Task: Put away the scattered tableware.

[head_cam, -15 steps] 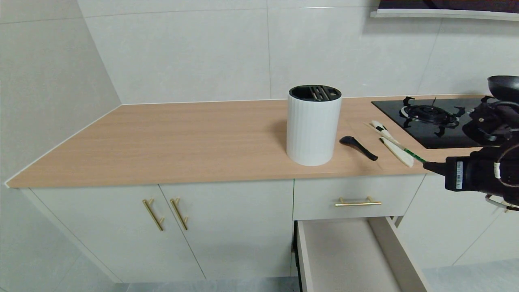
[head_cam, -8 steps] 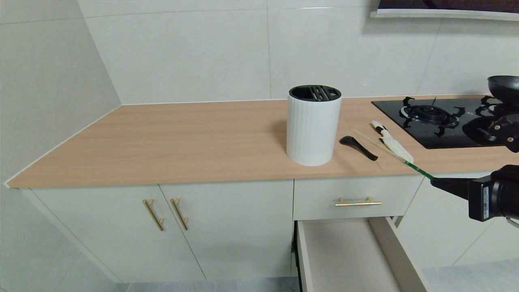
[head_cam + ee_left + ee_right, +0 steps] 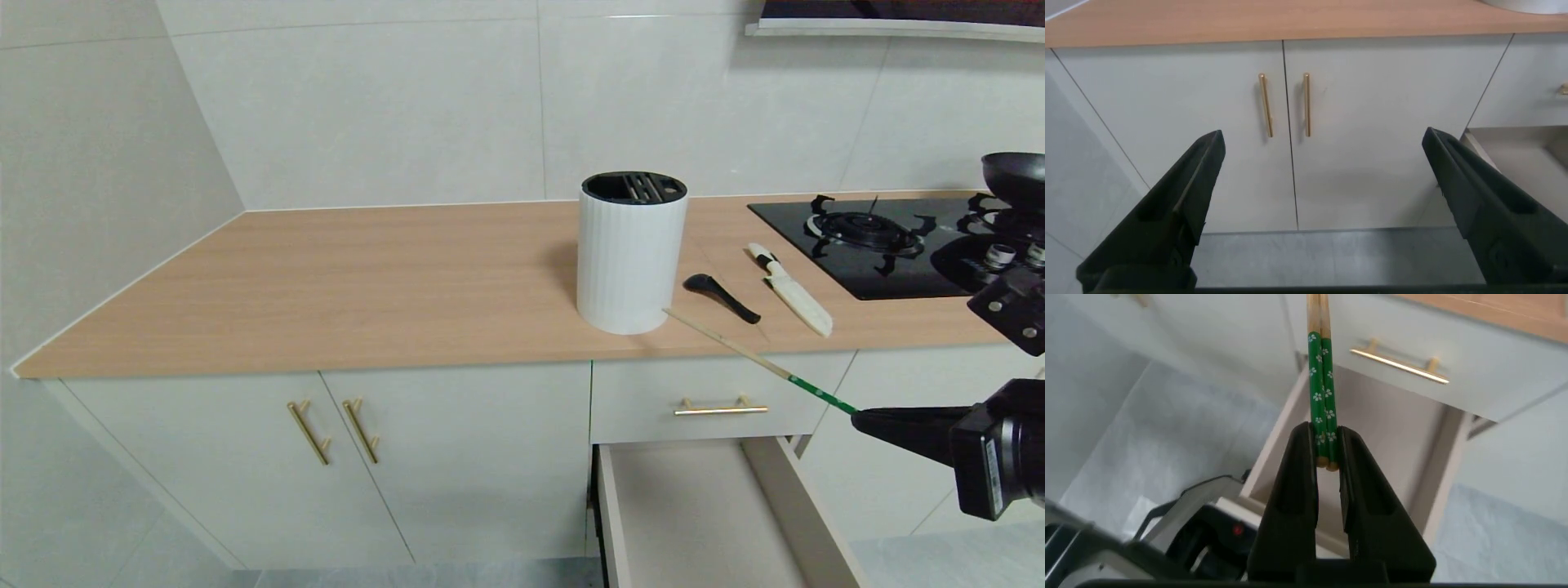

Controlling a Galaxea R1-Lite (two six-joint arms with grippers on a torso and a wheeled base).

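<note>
My right gripper [image 3: 857, 418] is shut on a pair of chopsticks [image 3: 755, 358] with green ends, held in the air in front of the counter, above the open drawer [image 3: 718, 514]; their tips point toward the white utensil holder [image 3: 630, 251]. In the right wrist view the chopsticks [image 3: 1318, 400] run out from between the shut fingers [image 3: 1300, 469], over the drawer [image 3: 1372, 449]. A black spoon [image 3: 720, 296] and a white knife [image 3: 790, 289] lie on the wooden counter [image 3: 367, 286] to the right of the holder. My left gripper [image 3: 1323, 212] stands open, facing the cabinet doors [image 3: 1286, 122].
A black gas hob [image 3: 873, 241] fills the counter's right end, with a dark pan [image 3: 1015, 173] on it. Below the counter are cabinet doors with gold handles [image 3: 331, 429] and a closed drawer [image 3: 718, 396] above the open one.
My right gripper has carried the chopsticks off the counter, toward me, to a spot above the open drawer. The spoon and knife have not moved.
</note>
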